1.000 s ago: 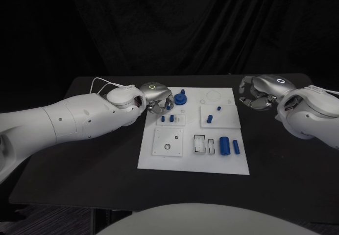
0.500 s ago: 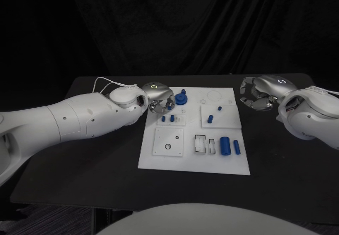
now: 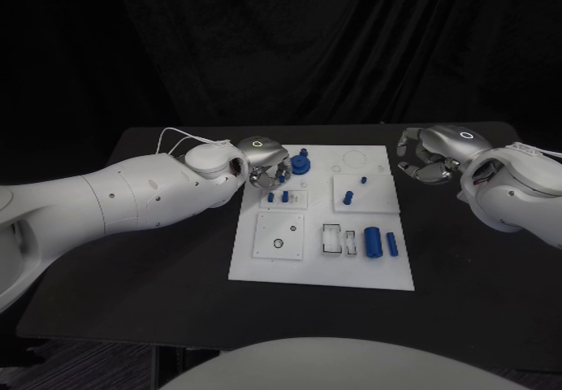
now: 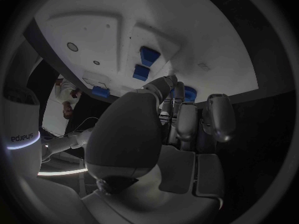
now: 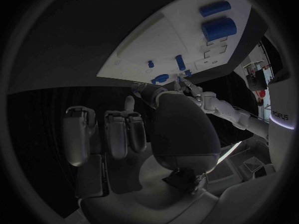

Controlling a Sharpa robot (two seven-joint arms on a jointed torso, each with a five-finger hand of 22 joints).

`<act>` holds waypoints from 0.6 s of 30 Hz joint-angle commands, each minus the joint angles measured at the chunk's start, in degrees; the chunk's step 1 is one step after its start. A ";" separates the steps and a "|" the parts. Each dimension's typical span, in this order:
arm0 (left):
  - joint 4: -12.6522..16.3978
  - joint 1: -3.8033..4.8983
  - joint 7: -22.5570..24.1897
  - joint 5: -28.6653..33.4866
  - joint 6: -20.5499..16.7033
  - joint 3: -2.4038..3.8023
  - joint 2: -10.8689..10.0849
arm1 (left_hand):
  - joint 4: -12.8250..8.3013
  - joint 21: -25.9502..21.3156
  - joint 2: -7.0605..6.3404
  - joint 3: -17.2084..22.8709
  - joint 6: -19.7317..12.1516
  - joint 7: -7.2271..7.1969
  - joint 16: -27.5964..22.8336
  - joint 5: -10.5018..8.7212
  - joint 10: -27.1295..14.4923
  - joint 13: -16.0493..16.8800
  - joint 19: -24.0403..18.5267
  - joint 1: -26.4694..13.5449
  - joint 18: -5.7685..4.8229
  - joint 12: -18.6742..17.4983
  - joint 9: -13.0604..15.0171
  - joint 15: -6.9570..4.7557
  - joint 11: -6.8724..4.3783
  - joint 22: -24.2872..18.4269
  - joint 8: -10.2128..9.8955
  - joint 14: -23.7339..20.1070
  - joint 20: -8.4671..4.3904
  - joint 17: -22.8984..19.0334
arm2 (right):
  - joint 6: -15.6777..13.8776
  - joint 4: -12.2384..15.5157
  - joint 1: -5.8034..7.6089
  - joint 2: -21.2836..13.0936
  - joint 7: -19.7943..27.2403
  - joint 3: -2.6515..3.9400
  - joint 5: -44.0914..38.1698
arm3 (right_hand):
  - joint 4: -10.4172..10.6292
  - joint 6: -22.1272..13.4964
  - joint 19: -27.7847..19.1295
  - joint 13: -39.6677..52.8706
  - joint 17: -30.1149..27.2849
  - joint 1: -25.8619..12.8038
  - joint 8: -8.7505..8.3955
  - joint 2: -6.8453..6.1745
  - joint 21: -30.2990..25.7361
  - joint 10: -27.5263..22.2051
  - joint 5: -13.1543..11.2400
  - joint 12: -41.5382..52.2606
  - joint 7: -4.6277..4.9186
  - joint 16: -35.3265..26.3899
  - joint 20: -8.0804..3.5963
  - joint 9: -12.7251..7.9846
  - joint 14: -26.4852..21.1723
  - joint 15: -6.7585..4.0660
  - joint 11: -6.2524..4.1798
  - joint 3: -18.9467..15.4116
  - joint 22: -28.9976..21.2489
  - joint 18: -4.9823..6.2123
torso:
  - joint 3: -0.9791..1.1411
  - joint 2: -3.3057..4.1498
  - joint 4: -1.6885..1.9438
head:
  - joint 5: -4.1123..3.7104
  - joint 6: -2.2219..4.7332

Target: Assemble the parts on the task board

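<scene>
Setting: robotics lab test cell. Black surface (image 3: pixel 140 284) stands before a black curtain backdrop (image 3: pixel 293 57). A white task board (image 3: pixel 264 268) with fitted recesses lies centred on it.

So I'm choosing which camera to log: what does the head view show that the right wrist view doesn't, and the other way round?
Head view alone: the whole white task board, with its black-outlined slots and the small black ring near the front, and the robot's left hand at the board's far left corner beside the blue round gear part.

Right wrist view alone: the right hand from behind, fingers side by side, nothing visibly in them.

Both: the two blue cylinders on the board.
</scene>
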 commanded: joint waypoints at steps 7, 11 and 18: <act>-0.10 -0.50 0.23 -0.08 1.92 -0.07 0.31 | 0.10 -0.37 0.17 0.15 -0.33 -0.05 -0.46 -0.14 0.47 -0.09 -0.40 -0.39 -0.70 -0.26 0.01 -0.14 -0.15 9.03 -0.14 -0.53 -0.23 -0.28 | 0.35 0.06 -0.13 0.00 -1.16 0.04 -0.18 | -0.47 0.22 2.38 15.08 15.10 0.58 -0.18 0.20 -0.37 6.07 0.13 0.15 0.10 0.17 -0.18 -0.09 6.00 -0.30 -0.12 0.18 12.94 1.18 | 0.01 0.04 0.02 | -0.08 0.01; -0.08 -0.54 0.18 -0.08 2.07 -0.07 0.18 | 0.10 -0.46 0.20 0.14 -0.26 -0.03 -0.48 -0.16 0.51 -0.09 -0.46 -0.40 -0.68 -0.27 0.02 -0.13 -0.14 9.00 -0.12 -0.55 -0.23 -0.29 | 0.42 0.06 -0.13 0.01 -1.22 0.04 -0.18 | -0.47 0.22 2.38 15.08 15.10 0.58 -0.18 0.20 -0.37 6.07 0.13 0.15 0.10 0.17 -0.18 -0.09 6.00 -0.30 -0.12 0.18 12.94 1.18 | 0.02 0.00 0.01 | -0.07 0.01; 0.08 -0.57 0.05 -0.08 2.15 -0.07 -0.06 | 0.07 -0.71 0.17 0.12 -0.30 -0.02 -0.72 -0.19 0.45 -0.13 -0.63 -0.40 -0.62 -0.39 0.00 -0.12 -0.11 8.92 -0.18 -0.82 -0.23 -0.76 | 0.61 0.02 -0.14 0.03 -1.36 0.04 -0.18 | -0.53 0.23 2.37 15.08 15.10 0.65 -0.19 0.28 -0.39 6.07 0.14 0.15 0.11 0.17 -0.17 -0.09 6.00 -0.30 -0.11 0.25 12.94 1.18 | -0.01 -0.04 0.05 | -0.05 0.01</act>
